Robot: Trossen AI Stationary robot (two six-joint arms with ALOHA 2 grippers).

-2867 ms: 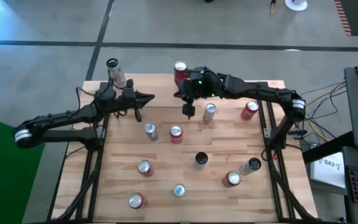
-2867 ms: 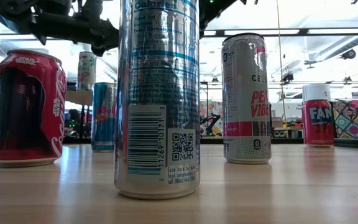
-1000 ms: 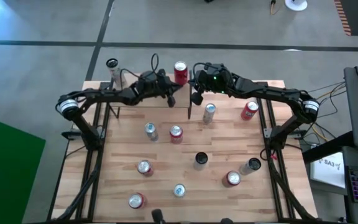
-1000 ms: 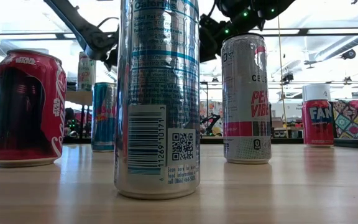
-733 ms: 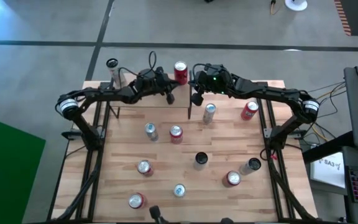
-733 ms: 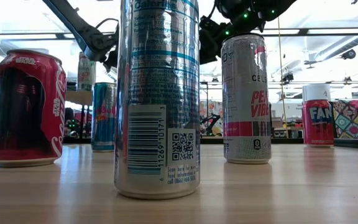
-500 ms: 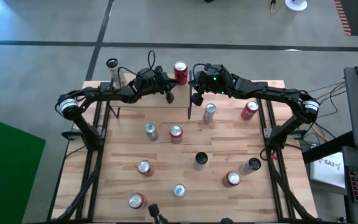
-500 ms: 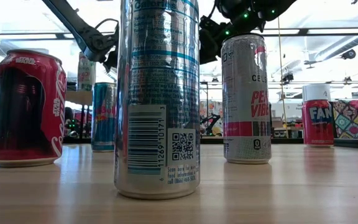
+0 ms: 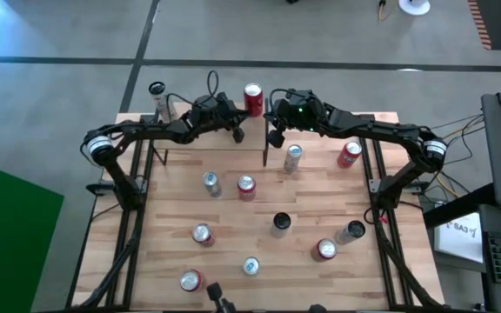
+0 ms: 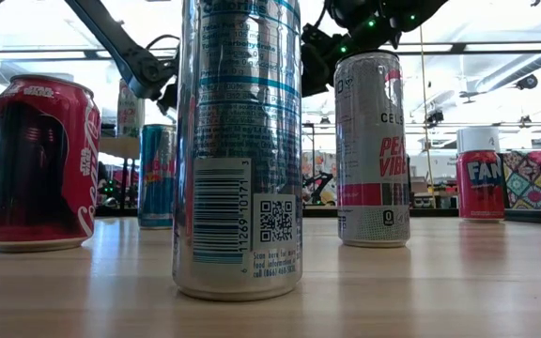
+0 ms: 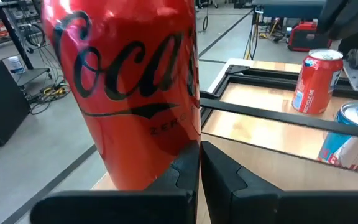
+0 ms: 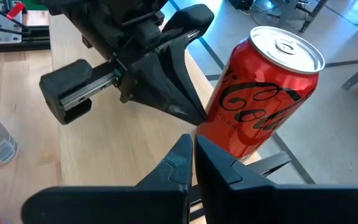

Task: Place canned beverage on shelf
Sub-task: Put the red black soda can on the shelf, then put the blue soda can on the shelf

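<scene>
A red Coca-Cola can (image 9: 252,100) (image 12: 260,99) stands upright on its base at the far edge of the light wooden shelf (image 12: 117,155) (image 9: 381,118). My left gripper (image 9: 237,135) (image 12: 197,118) is shut, and its tips are right at the can's lower side; the can (image 11: 135,93) fills the left wrist view. My right gripper (image 9: 274,139) (image 12: 192,140) is shut too and hangs just on the near right of the can, apart from it. A tall slim can (image 9: 156,96) (image 10: 131,108) stands at the shelf's far left corner. My left gripper comes in level from the table's left. Its shut fingertips (image 12: 194,115) are at the red can's lower side wall (image 12: 215,118). Whether they touch it I cannot tell. The can stands upright on the shelf.
Several cans stand on the table below: a silver one (image 9: 292,156), red ones (image 9: 348,155) (image 9: 246,187), a dark one (image 9: 281,224), and others toward the near edge. A tall silver can (image 10: 238,141) fills the low view. A black shelf upright (image 9: 265,149) stands between the grippers.
</scene>
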